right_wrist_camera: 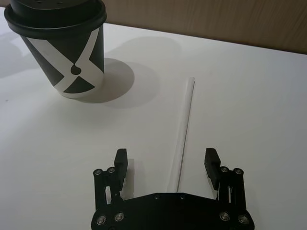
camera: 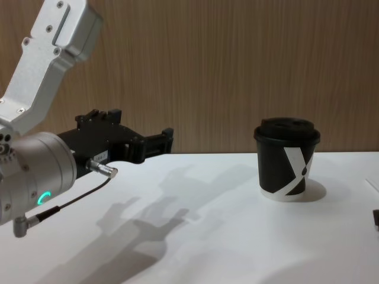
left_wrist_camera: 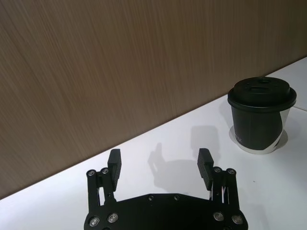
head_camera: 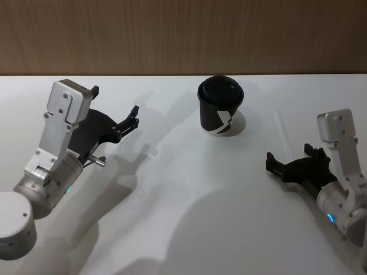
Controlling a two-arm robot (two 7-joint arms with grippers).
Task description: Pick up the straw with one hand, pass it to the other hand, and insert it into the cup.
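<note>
Two black grippers hover open-jawed, the left gripper (left_wrist_camera: 159, 158) and the right gripper (right_wrist_camera: 166, 155); a lidded black paper cup (head_camera: 221, 106) stands near a thin white straw (right_wrist_camera: 184, 120) lying flat.

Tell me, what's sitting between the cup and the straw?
Nothing. In the right wrist view, between the cup and the straw there's only bare table and the cup's shadow.

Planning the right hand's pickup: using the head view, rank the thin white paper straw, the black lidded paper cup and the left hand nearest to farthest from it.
1. Thin white paper straw: lying just beyond the right hand, on the right side.
2. Black lidded paper cup: centre, toward the back.
3. Left hand: far across on the left.
</note>
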